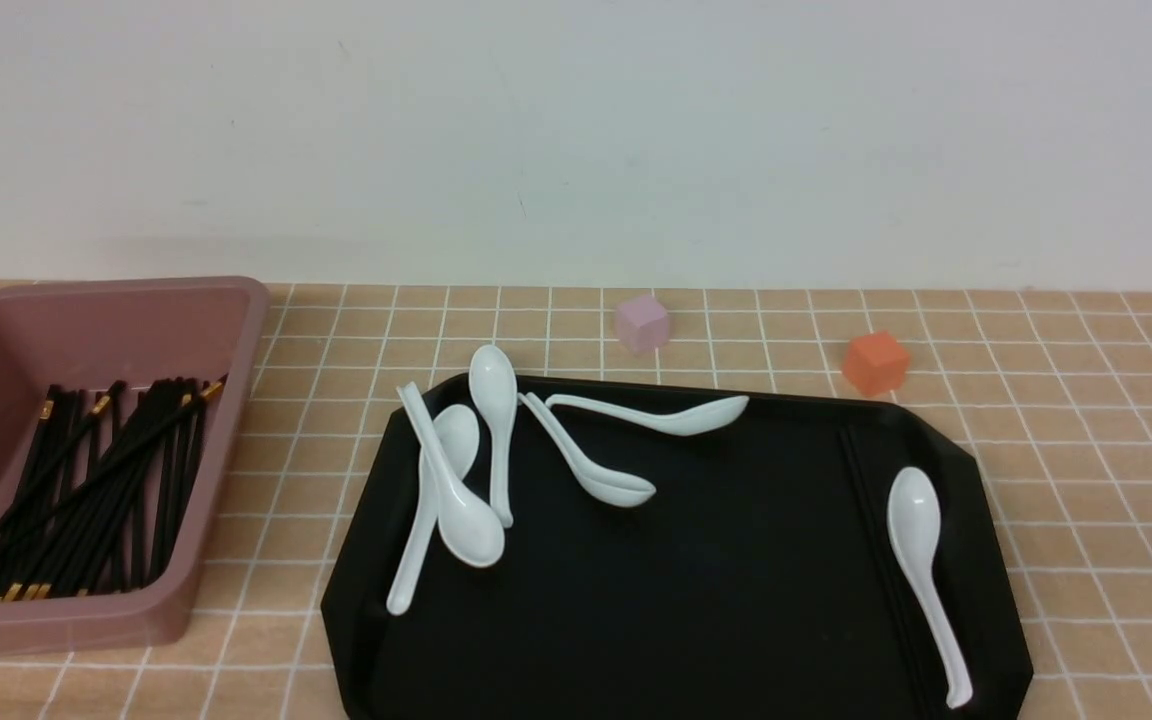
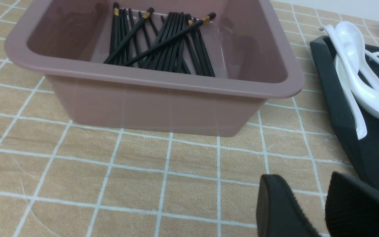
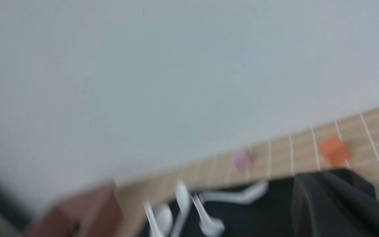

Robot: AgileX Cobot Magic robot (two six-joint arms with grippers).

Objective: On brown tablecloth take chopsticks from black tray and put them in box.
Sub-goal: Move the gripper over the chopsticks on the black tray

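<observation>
The black tray [image 1: 736, 620] lies on the brown tablecloth [image 1: 1086, 420]. Two faint thin black chopsticks [image 1: 874, 540] seem to lie on it beside the rightmost spoon. The pink box [image 1: 236, 400] at the left holds several black chopsticks [image 1: 96, 490], which also show in the left wrist view [image 2: 166, 46]. Neither gripper is in the front view. My left gripper [image 2: 311, 187] is open and empty, low over the cloth between the box [image 2: 163, 102] and the tray [image 2: 373, 151]. In the blurred right wrist view, my right gripper [image 3: 322, 176] looks shut with nothing seen in it, above the tray [image 3: 262, 217].
Several white spoons [image 1: 456, 490] lie on the tray, most at its far left, one at the right [image 1: 921, 560]. A small pink cube [image 1: 642, 322] and an orange cube [image 1: 876, 362] stand on the cloth behind the tray. A white wall is behind.
</observation>
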